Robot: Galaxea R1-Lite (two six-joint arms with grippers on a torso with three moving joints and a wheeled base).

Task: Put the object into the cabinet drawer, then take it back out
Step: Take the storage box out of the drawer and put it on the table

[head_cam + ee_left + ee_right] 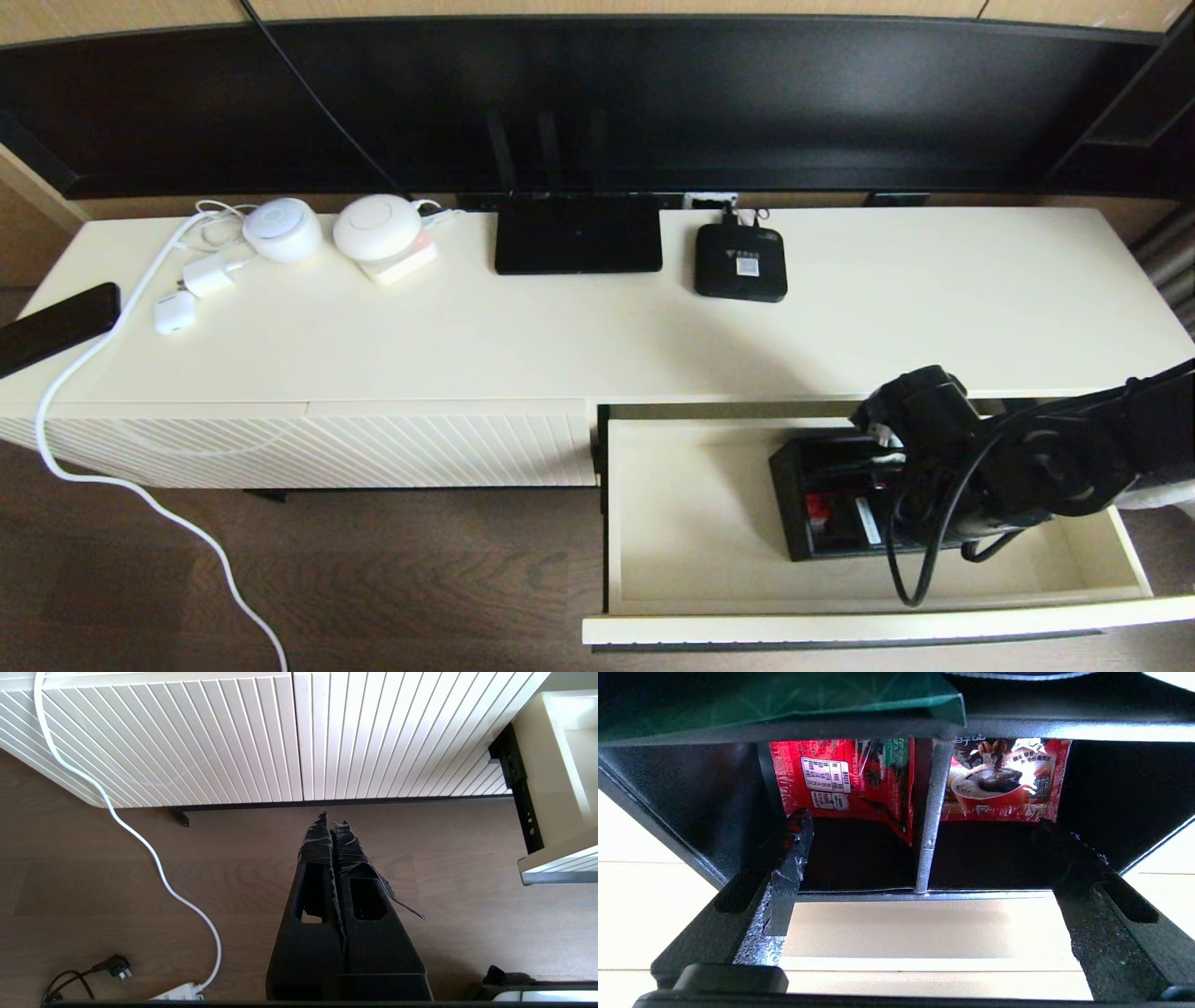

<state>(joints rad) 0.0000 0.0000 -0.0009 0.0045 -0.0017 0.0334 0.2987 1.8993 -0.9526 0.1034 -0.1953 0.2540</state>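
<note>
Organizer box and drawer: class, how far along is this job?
Done: the organizer box sits inside the open cabinet drawer. In hand: the right hand, fingers open, straddles the box's divider without gripping. Left: lifting it out. The left hand is shut, idle over the floor.

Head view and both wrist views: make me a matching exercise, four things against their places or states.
Things:
1. black three-compartment organizer box
2. wide cream cabinet drawer
3. left gripper
4. flat black router with antennas

Places or states:
A. shut, above the wooden floor
B. on the cabinet top
C. pulled out
D. inside the drawer

Pairs: 1-D, 2-C, 3-A, 4-B
</note>
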